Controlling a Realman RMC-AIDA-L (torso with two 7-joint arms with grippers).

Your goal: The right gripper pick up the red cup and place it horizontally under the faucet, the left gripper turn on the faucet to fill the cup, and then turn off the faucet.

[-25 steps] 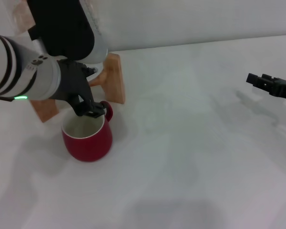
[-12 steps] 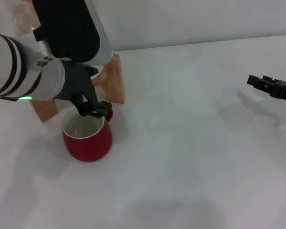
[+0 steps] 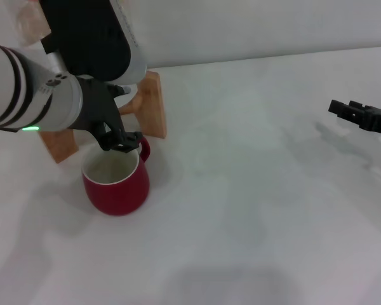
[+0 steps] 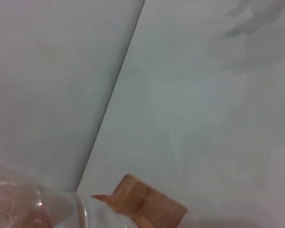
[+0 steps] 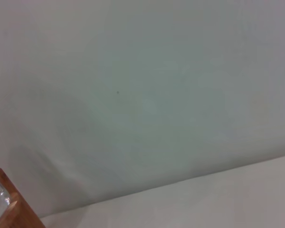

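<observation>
- The red cup (image 3: 117, 187) stands upright on the white bench (image 3: 254, 190), mouth up, its cream inside showing. Its small loop handle points towards the back and a little to the right in my head view.
- The cup sits just in front of the wooden stand (image 3: 153, 105), close to the gap between the stand's two legs and not touching either leg.
- In my head view my left hand (image 3: 120, 143) appears at the back rim of the cup, right beside the handle, with its black tip well above the rim, not touching it. This hand is open, not closed on the cup.
- The left arm comes in from the left edge, white with black bands and a small green light lit on its underside. Its bulky black wrist housing hides most of what stands on the stand.
- In the left wrist view I see part of the clear glass jar (image 4: 33, 209), with a corner of the stand next to it.
- My right hand (image 3: 343, 109) is far off at the right edge of the head view, above the bench and well apart from the cup and stand, pointing left. It is partly open.
- The right wrist view shows mostly the pale wall (image 5: 142, 95), with a corner of the stand at the edge.
</observation>
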